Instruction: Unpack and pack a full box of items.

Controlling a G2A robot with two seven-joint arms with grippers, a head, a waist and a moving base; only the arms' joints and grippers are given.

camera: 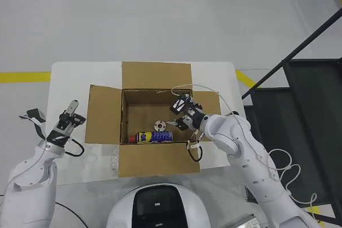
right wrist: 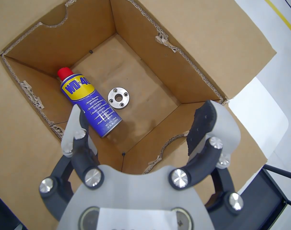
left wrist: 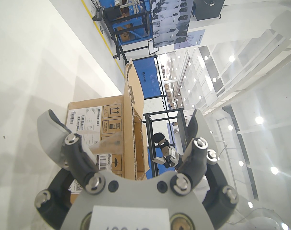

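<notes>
Down on the box [right wrist: 140, 25] floor, the spray can [right wrist: 87, 101] lies on its side, well below the right gripper [right wrist: 140, 111], whose fingers spread wide and empty. The metal disc [right wrist: 119, 98] sits just beside the can. The left gripper [left wrist: 122, 120] hangs wide apart outside the box's left flap.

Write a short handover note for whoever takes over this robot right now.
Left claw: open, empty, over the table beside the left flap of the box.
Right claw: open, empty, above the open box.
Spray can lies on the box floor, metal disc beside it.
Done: can't tell whether unpacking or packing is underway.
Left: if unpacking, probably lift out both items.
</notes>
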